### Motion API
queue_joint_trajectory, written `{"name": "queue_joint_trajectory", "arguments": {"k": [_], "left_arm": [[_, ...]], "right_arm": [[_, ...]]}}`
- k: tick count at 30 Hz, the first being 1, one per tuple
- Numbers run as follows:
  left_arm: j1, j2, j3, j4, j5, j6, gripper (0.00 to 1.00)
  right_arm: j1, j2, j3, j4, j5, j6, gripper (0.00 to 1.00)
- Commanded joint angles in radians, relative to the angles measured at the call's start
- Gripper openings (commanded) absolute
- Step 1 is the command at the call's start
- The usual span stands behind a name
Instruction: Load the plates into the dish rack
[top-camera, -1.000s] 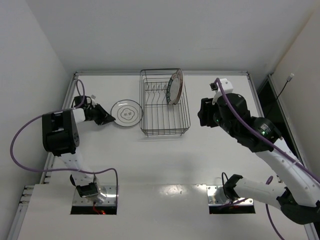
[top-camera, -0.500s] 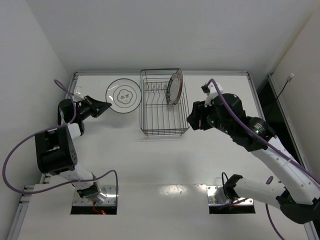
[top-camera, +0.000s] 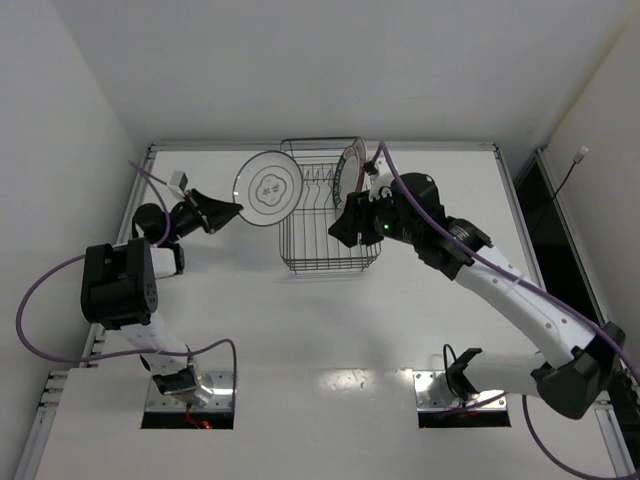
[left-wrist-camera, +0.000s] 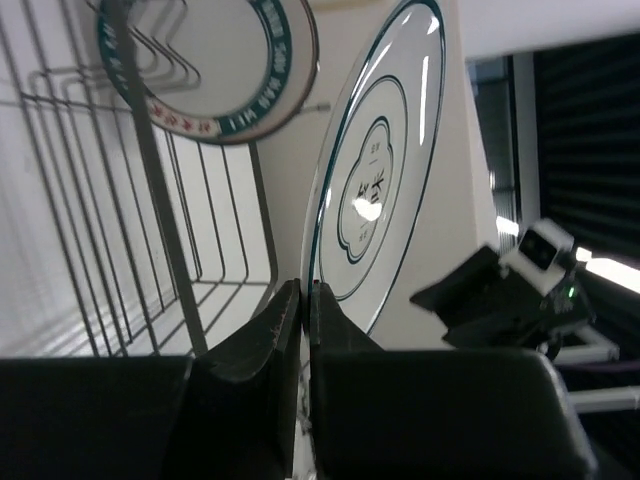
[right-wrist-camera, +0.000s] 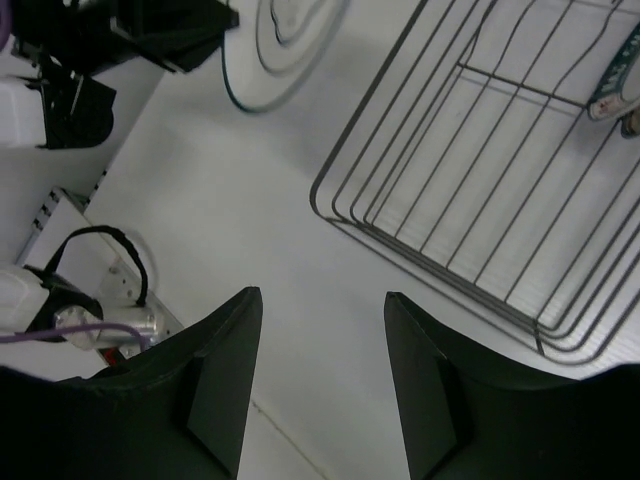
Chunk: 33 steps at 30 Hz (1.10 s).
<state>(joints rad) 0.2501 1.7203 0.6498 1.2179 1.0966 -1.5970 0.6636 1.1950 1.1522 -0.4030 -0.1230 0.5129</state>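
Observation:
My left gripper (top-camera: 228, 211) is shut on the rim of a white plate with thin dark rings (top-camera: 268, 188), held up on edge in the air just left of the dish rack (top-camera: 330, 262). In the left wrist view the fingers (left-wrist-camera: 270, 330) pinch that plate (left-wrist-camera: 375, 180) at its lower edge, beside the rack's wires (left-wrist-camera: 150, 200). A second plate with a dark patterned rim (top-camera: 350, 172) stands upright inside the rack at its far right. My right gripper (top-camera: 342, 226) hangs open over the rack's near right part, holding nothing (right-wrist-camera: 322, 295).
The rack (right-wrist-camera: 480, 200) is a dark wire basket with upright prongs near its back. The white table (top-camera: 400, 320) is walled on the left, back and right. Purple cables (top-camera: 40, 290) loop from both arms. The arm base plates (top-camera: 188, 400) sit at the near edge.
My left gripper lifted the ringed plate off the table, tipped it upright and carried it right toward the rack. The right arm swung left from beside the rack to above it.

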Motion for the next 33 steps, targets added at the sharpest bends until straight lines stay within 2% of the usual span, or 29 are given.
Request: {"name": "queue_joint_trajectory", "arguments": {"k": [1, 5, 10, 12, 13, 14, 15, 16, 17, 18, 19, 21, 23, 24, 25, 26, 28, 29, 30, 33], "left_arm": [[-0.086, -0.060, 0.010, 0.329, 0.048, 0.066, 0.00], [-0.147, -0.125, 0.020, 0.107, 0.057, 0.228, 0.00], [-0.181, -0.136, 0.021, 0.078, 0.057, 0.250, 0.00], [-0.199, -0.136, 0.030, 0.069, 0.066, 0.259, 0.00], [-0.199, -0.136, 0.030, 0.069, 0.066, 0.259, 0.00], [-0.199, -0.136, 0.030, 0.069, 0.066, 0.259, 0.00], [-0.209, -0.136, 0.030, 0.048, 0.066, 0.269, 0.00], [-0.209, -0.136, 0.030, 0.039, 0.066, 0.269, 0.04], [-0.209, -0.127, 0.040, 0.020, 0.066, 0.284, 0.11], [-0.209, -0.126, 0.040, -0.033, 0.066, 0.314, 0.23], [-0.209, -0.116, 0.053, -0.062, 0.057, 0.330, 0.45], [-0.209, -0.116, 0.075, -0.154, 0.045, 0.388, 0.66], [-0.209, -0.139, 0.103, -0.407, -0.005, 0.555, 0.84], [-0.209, -0.171, 0.158, -0.687, -0.039, 0.745, 0.87], [-0.209, -0.189, 0.193, -0.844, -0.093, 0.849, 0.90], [-0.209, -0.209, 0.241, -1.032, -0.224, 0.975, 0.92], [-0.209, -0.281, 0.251, -1.127, -0.349, 1.031, 0.95], [-0.209, -0.304, 0.251, -1.158, -0.471, 1.045, 0.97], [-0.209, -0.326, 0.251, -1.179, -0.515, 1.054, 0.97], [-0.209, -0.387, 0.251, -1.268, -0.691, 1.091, 0.97]], "right_arm": [[-0.027, 0.075, 0.030, 0.210, -0.070, 0.041, 0.49], [-0.045, 0.187, 0.050, 0.299, -0.121, 0.094, 0.49], [-0.082, 0.308, 0.050, 0.384, -0.183, 0.162, 0.49], [-0.101, 0.351, 0.050, 0.415, -0.254, 0.185, 0.31], [-0.114, 0.376, 0.050, 0.429, -0.268, 0.206, 0.13], [-0.114, 0.376, 0.050, 0.440, -0.268, 0.207, 0.00], [-0.114, 0.365, 0.050, 0.440, -0.239, 0.207, 0.00], [-0.114, 0.327, 0.050, 0.431, -0.204, 0.207, 0.00], [-0.114, 0.304, 0.050, 0.411, -0.163, 0.207, 0.00], [-0.114, 0.287, 0.050, 0.376, -0.056, 0.197, 0.00], [-0.114, 0.275, 0.088, 0.331, 0.003, 0.188, 0.00], [-0.114, 0.265, 0.139, 0.178, 0.170, 0.158, 0.00], [-0.114, 0.265, 0.214, 0.056, 0.340, 0.127, 0.00], [-0.114, 0.276, 0.265, 0.027, 0.389, 0.113, 0.00], [-0.114, 0.287, 0.294, -0.002, 0.431, 0.099, 0.00], [-0.114, 0.328, 0.364, -0.060, 0.503, 0.072, 0.00], [-0.105, 0.391, 0.447, -0.124, 0.586, 0.049, 0.00], [-0.105, 0.428, 0.493, -0.195, 0.606, 0.030, 0.00], [-0.096, 0.467, 0.583, -0.227, 0.629, 0.021, 0.00], [-0.096, 0.603, 0.716, -0.293, 0.689, -0.005, 0.00]]}}
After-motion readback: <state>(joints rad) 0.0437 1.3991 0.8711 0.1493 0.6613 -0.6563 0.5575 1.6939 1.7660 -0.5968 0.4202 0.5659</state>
